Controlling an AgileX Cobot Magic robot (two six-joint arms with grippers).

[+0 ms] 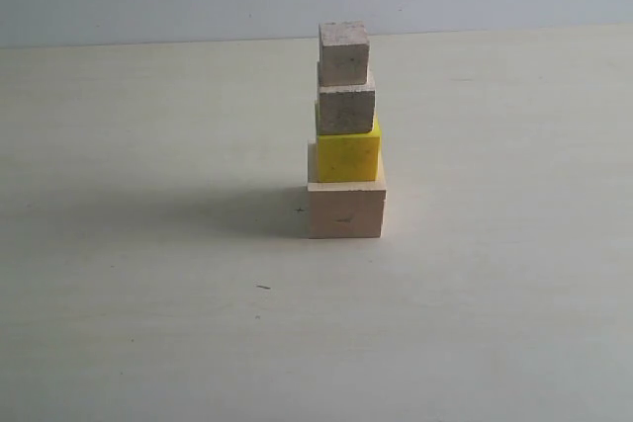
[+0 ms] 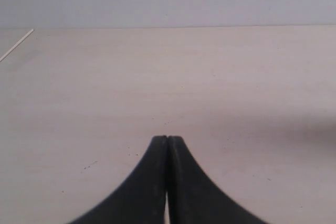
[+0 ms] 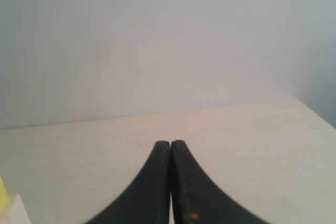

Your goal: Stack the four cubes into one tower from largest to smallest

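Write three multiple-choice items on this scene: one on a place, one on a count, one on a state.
1. Where is the yellow cube?
A) at the very top
B) directly on the large pale cube
C) lying apart from the others

2. How many cubes make up the tower?
A) two
B) three
C) four

3. How is the left tool?
A) shut, holding nothing
B) wide open
C) shut on a cube

Answers:
1 B, the yellow one sits on the pale base.
2 C, four stacked levels show.
3 A, its tips meet with nothing between them.
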